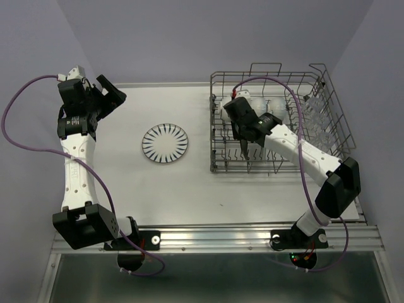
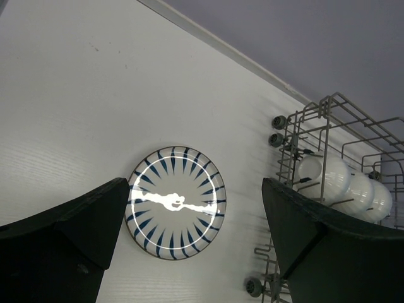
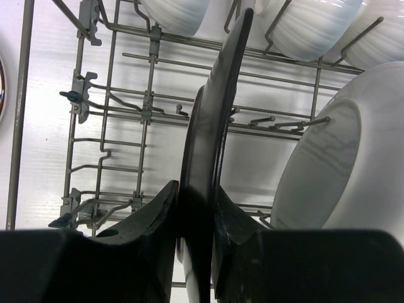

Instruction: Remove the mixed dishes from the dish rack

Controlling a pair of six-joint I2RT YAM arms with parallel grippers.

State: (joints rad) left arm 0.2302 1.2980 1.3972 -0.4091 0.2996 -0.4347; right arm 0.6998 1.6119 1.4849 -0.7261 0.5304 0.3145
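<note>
White tabletop, lilac walls; rack at right, striped plate lying left of it. Left wrist: left gripper gapes wide above that plate. Right wrist: right gripper pinches dark plate standing in rack, beside bowls.

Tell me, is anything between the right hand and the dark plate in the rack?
No. The right hand is shut on the dark plate. A white bowl stands close beside it in the rack, not between them.
</note>
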